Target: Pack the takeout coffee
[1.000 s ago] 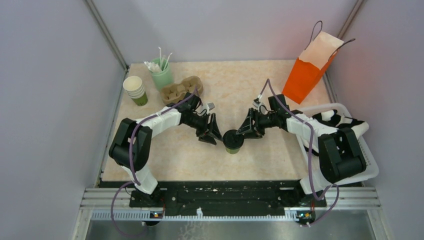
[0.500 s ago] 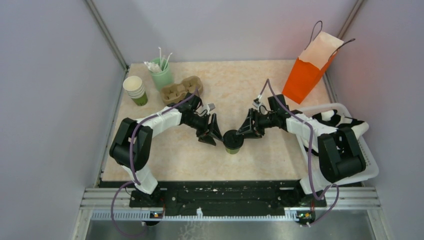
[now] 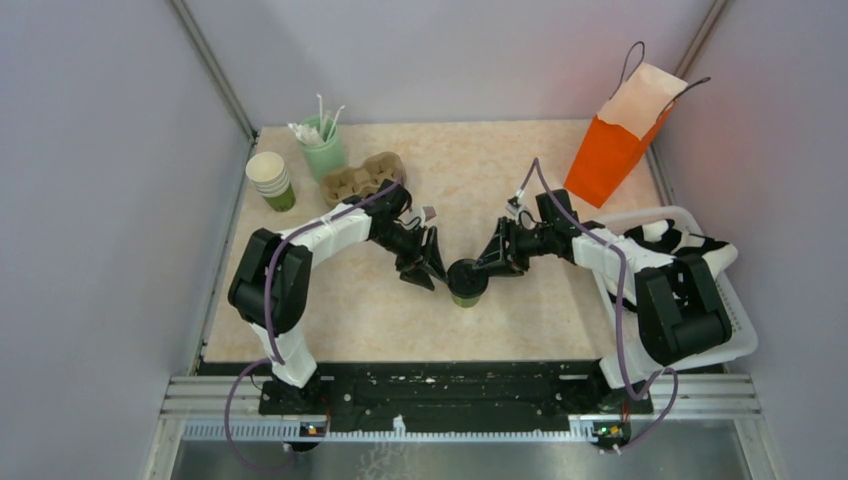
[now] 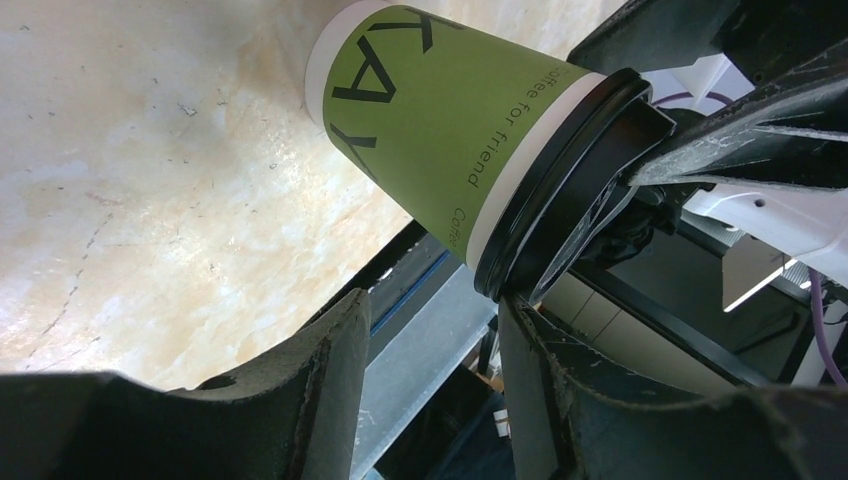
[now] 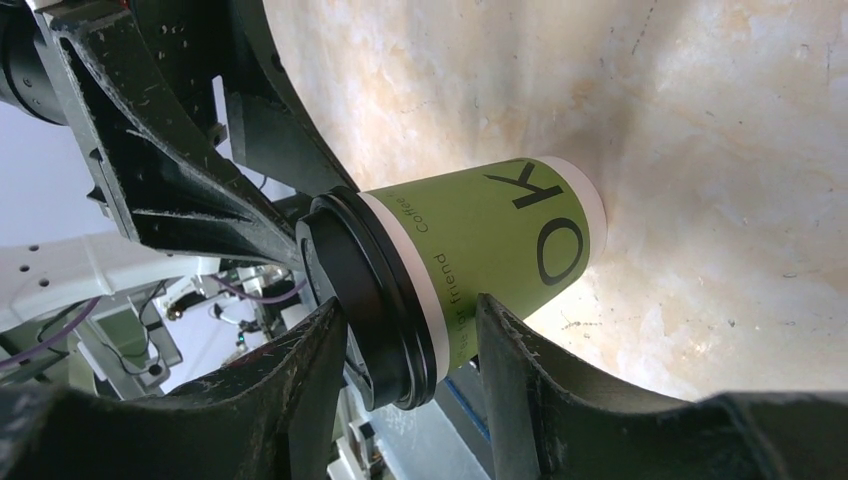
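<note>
The takeout coffee (image 3: 466, 281), an olive-green and cream cup with a black lid, stands upright mid-table between both arms. My right gripper (image 3: 492, 262) reaches it from the right. In the right wrist view the cup (image 5: 480, 250) has its rim inside the right gripper (image 5: 410, 305), one finger against the lid top and the other against the green wall. My left gripper (image 3: 428, 268) is just left of the cup. In the left wrist view the left gripper (image 4: 432, 305) is open with nothing between its fingers, one fingertip (image 4: 520, 320) touching the lid rim of the cup (image 4: 430, 120).
An orange paper bag (image 3: 615, 140) stands open at the back right. A cardboard cup carrier (image 3: 360, 178), a stack of lidless cups (image 3: 270, 178) and a pale-green cup of white sticks (image 3: 323, 145) sit at the back left. A white basket (image 3: 735, 320) lies at the right edge.
My left arm has shifted its elbow and forearm slightly right and back, the gripper staying beside the cup. The cup and the right arm have hardly moved.
</note>
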Controlling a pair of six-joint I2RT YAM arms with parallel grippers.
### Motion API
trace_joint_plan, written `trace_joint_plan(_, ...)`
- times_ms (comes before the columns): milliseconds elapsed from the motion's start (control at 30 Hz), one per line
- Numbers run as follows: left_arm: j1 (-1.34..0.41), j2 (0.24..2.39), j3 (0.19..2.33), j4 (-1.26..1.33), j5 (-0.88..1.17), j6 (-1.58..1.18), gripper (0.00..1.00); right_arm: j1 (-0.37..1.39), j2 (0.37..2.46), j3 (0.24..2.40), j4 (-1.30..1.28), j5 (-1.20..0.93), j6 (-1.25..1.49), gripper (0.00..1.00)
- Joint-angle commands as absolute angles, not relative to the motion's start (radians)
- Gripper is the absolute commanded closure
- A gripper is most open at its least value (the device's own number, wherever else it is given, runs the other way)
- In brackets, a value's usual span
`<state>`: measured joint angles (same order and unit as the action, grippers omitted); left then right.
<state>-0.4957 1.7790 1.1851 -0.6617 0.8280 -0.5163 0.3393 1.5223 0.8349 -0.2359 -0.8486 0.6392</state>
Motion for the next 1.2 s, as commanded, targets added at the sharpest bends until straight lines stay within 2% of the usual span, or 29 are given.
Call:
trace_joint_plan(0,-0.542,1.86,1.128,-0.7,0.504,-0.444,0.46,0.356,1.553,0.794,-0.215,-0.788,0.618,0.51)
trace_joint_plan(233,-0.553,1.886,1.078,-0.69,0.412,-0.427,0.47,0.354,1.548,0.784,-0.227,-0.769,0.6,0.51)
trace_joint_plan(633,-0.552,1.795,1.268,-0.672,0.573,-0.474,0.41,0.354,1.524,0.921,-0.365,-0.774,0.522,0.43)
trace_joint_plan(1000,-0.548,1.758,1.314,-0.721,0.553,-0.458,0.31,0.354,1.506,0.97,-0.466,-0.724,0.477,0.29)
trace_joint_plan(1167,-0.536,1.727,1.329,-0.741,0.544,-0.446,0.26,0.354,1.472,1.0,-0.543,-0.658,0.441,0.18)
